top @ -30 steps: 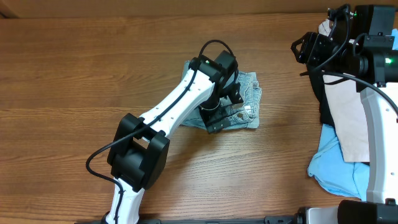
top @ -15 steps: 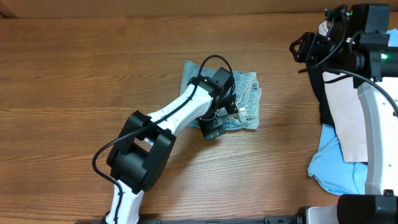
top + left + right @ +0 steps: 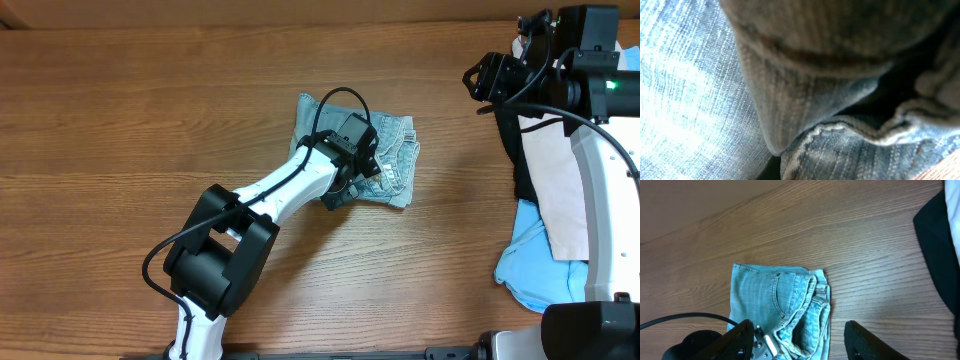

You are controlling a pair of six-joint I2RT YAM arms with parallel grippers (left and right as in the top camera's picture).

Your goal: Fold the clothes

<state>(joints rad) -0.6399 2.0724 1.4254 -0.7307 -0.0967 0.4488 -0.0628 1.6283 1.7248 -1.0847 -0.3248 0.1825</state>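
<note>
Left arm is stretched out over the middle of the table and its left gripper is down on the denim shorts, right at their near-left edge. The shorts sit as a compact, roughly square bundle, waistband and pocket stitching bunched along one side in the right wrist view. The left wrist camera is buried in cloth, nothing but denim weave and a stitched seam filling the lens, so whether those fingers are clamped on fabric or merely pressing it, I cannot tell. Over at the far right, the right gripper hangs high with its fingers spread wide, holding nothing, looking down on the shorts from a distance. Beneath that arm waits a pile: a beige garment, a black one, a sky-blue one. This reads as the closing stage of the denim fold, taking hold of the bundle. The next move, I'd say, calls for a clean lift so the bundle isn't dragged open
</note>
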